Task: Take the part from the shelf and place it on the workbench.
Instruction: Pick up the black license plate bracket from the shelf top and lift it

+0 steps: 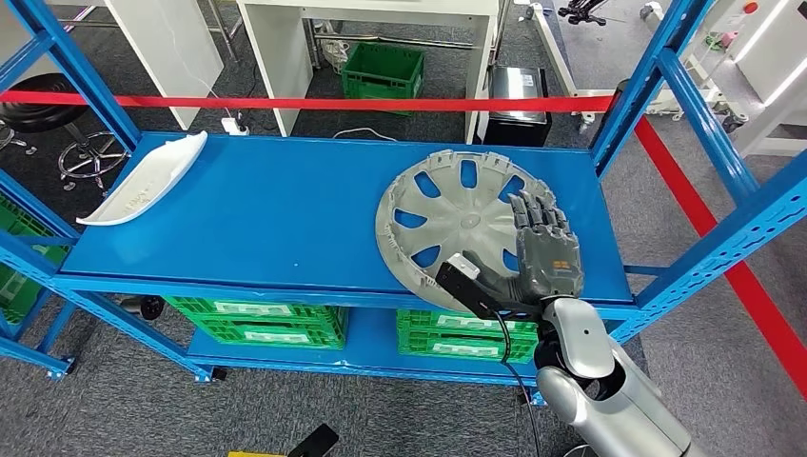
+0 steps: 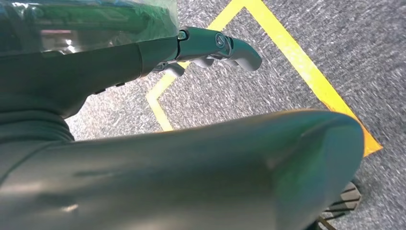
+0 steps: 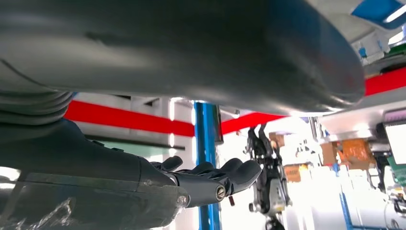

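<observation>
A grey hubcap (image 1: pixel 445 227) lies flat on the right half of the blue shelf board (image 1: pixel 276 219), its near rim over the front edge. My right hand (image 1: pixel 544 249) hovers at the hubcap's right rim with its fingers stretched out flat toward the back. In the right wrist view the dark fingers (image 3: pixel 239 173) and the thick thumb stand apart with nothing between them. A white curved part (image 1: pixel 147 179) rests at the shelf's far left. My left hand (image 2: pixel 210 48) hangs over grey carpet, fingers loosely bent, holding nothing.
Blue uprights (image 1: pixel 657 81) frame the shelf on both sides, and red tape (image 1: pixel 314 102) runs across behind it. Green crates (image 1: pixel 257 319) fill the lower level. Yellow floor tape (image 2: pixel 297 57) marks the carpet by my left hand.
</observation>
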You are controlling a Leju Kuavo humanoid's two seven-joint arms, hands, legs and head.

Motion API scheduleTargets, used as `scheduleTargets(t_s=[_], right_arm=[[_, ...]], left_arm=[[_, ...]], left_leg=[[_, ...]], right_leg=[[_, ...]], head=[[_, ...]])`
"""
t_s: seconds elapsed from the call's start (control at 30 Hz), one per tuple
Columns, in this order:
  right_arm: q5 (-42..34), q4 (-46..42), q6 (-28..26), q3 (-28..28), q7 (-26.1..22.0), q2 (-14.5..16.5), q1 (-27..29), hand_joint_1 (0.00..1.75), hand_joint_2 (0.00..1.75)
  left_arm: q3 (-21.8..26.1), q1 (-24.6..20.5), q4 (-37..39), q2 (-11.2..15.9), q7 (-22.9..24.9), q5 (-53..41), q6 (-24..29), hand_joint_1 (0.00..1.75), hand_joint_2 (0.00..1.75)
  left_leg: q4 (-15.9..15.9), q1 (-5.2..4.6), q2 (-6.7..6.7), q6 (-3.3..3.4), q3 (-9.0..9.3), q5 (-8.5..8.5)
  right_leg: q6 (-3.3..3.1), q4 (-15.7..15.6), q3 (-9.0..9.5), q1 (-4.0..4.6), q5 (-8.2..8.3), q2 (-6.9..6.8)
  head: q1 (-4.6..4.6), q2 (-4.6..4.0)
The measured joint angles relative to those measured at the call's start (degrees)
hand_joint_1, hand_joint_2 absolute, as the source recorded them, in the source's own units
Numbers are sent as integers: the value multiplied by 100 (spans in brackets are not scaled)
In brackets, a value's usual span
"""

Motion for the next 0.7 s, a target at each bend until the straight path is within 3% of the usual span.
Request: scheduleTargets(t_s=[0.27, 0.7], right_arm=[[-439, 137, -88, -33, -210, 32, 23, 0, 0], [-511, 391, -115, -14, -285, 166, 24, 0, 0]], left_arm=[[82, -6, 0, 6, -3, -72, -7, 0, 0], [95, -16, 0, 6, -1, -121, -13, 0, 0]], left_leg=[[-14, -3, 1, -23, 12, 27], [-14, -16, 0, -20, 21, 36]], right_leg=[[-21, 2, 18, -4, 16, -3], [-18, 5, 19, -16, 20, -5]], head=[[2, 0], [2, 0]])
